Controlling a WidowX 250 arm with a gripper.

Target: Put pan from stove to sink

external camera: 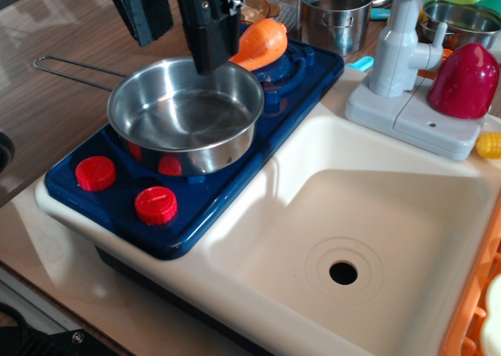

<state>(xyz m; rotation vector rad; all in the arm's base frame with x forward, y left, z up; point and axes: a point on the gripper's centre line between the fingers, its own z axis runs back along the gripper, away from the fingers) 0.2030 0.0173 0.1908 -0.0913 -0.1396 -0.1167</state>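
The pan (184,121) is a wide shallow shiny steel pan that sits on the front burner of the dark blue stove (117,203). Its thin wire loop handle (70,68) points left, out over the wooden table. My black gripper (211,59) hangs from the top of the view with its lower end right at the pan's far rim. Its fingers show as two dark blocks spread wide apart, so they are not closed on the rim. The cream-white sink (376,215) with a dark drain hole (343,272) lies to the right of the stove.
An orange toy carrot (262,43) lies on the back burner behind the pan. A taller steel pot (335,12) stands at the back. A grey-white faucet (401,47) and a red cup-like toy (463,82) stand behind the sink. Two red knobs (125,188) sit on the stove front.
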